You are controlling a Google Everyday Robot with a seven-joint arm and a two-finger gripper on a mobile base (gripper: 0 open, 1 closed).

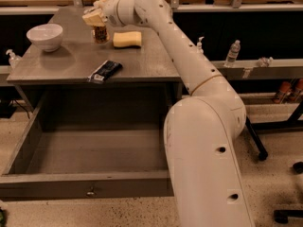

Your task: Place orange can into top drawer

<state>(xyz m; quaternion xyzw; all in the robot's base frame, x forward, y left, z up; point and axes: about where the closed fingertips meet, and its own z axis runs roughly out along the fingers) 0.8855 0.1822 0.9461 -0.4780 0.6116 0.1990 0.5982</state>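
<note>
Cream claw [94, 18] over the orange-brown patterned can [100, 34]; yellow sponge [127, 39], white bowl [45, 36], black packet [105, 71], grey counter [66, 60], grey drawer [57, 184].

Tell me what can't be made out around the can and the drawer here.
All in the camera view:
- Orange can: its top is hidden under the claw, which sits over it at the back of the table.
- Top drawer: its right front corner is hidden behind the robot arm.
- Black packet: its label is too small to read.
</note>
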